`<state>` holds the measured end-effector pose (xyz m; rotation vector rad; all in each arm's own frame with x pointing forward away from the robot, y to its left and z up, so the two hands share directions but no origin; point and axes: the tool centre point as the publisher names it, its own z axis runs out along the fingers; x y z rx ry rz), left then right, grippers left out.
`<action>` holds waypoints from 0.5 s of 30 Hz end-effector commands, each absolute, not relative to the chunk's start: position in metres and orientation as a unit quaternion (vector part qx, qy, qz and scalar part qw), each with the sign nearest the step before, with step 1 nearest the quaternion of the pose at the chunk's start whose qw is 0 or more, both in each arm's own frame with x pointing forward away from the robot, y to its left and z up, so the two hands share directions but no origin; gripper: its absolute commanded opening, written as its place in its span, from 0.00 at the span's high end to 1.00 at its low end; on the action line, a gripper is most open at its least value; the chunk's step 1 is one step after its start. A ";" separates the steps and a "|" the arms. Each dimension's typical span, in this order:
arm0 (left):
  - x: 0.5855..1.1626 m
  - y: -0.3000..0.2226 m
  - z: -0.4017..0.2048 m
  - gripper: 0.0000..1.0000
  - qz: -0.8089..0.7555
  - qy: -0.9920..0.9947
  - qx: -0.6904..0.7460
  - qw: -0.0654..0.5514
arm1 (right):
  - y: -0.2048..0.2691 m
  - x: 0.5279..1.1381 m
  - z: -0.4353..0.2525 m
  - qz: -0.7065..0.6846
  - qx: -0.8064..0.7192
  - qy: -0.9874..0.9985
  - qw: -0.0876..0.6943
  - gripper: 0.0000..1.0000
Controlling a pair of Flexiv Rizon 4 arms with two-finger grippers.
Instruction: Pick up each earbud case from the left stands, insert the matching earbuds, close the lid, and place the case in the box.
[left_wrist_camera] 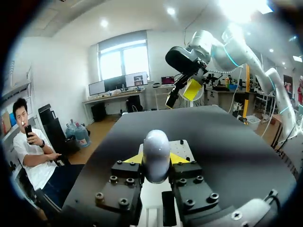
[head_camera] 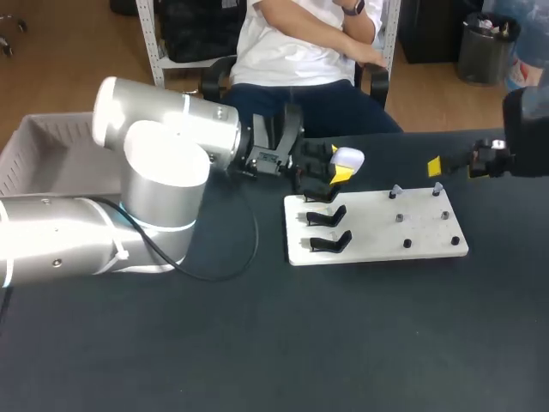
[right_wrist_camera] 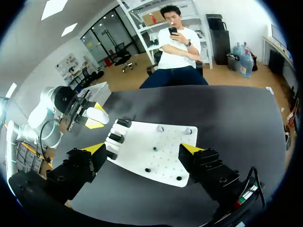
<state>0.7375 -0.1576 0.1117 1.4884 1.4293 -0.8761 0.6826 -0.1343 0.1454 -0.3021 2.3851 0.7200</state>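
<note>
One white earbud case (left_wrist_camera: 156,153) sits clamped between the left fingers (left_wrist_camera: 134,159), the black stands (head_camera: 330,232) just below them. The pickup step seems in hand. Right fingers (right_wrist_camera: 96,148) stand apart, empty, with the white board (right_wrist_camera: 156,156) ahead. Next, I judge, lifting clear and opening the lid.

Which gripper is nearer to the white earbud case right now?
Left. The left gripper is shut on the earbud case; the right gripper hangs open beyond the other end of the white board.
</note>
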 end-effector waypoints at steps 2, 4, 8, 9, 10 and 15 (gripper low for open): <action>0.747 -0.178 0.114 1.00 -0.351 0.570 0.605 0.430 | -0.116 0.685 0.139 0.312 -0.146 0.892 0.293 0.00; 0.748 -0.182 0.115 1.00 -0.351 0.566 0.610 0.429 | -0.112 0.685 0.139 0.310 -0.155 0.893 0.286 0.00; 0.747 -0.188 0.115 1.00 -0.354 0.560 0.615 0.428 | -0.102 0.686 0.138 0.311 -0.166 0.895 0.273 0.00; 0.747 -0.189 0.115 1.00 -0.354 0.559 0.615 0.428 | -0.099 0.687 0.138 0.312 -0.169 0.895 0.269 0.00; 0.746 -0.190 0.115 1.00 -0.355 0.558 0.616 0.428 | -0.097 0.687 0.138 0.313 -0.172 0.895 0.267 0.00; 0.746 -0.195 0.115 1.00 -0.353 0.554 0.622 0.425 | -0.086 0.688 0.140 0.315 -0.187 0.893 0.262 0.00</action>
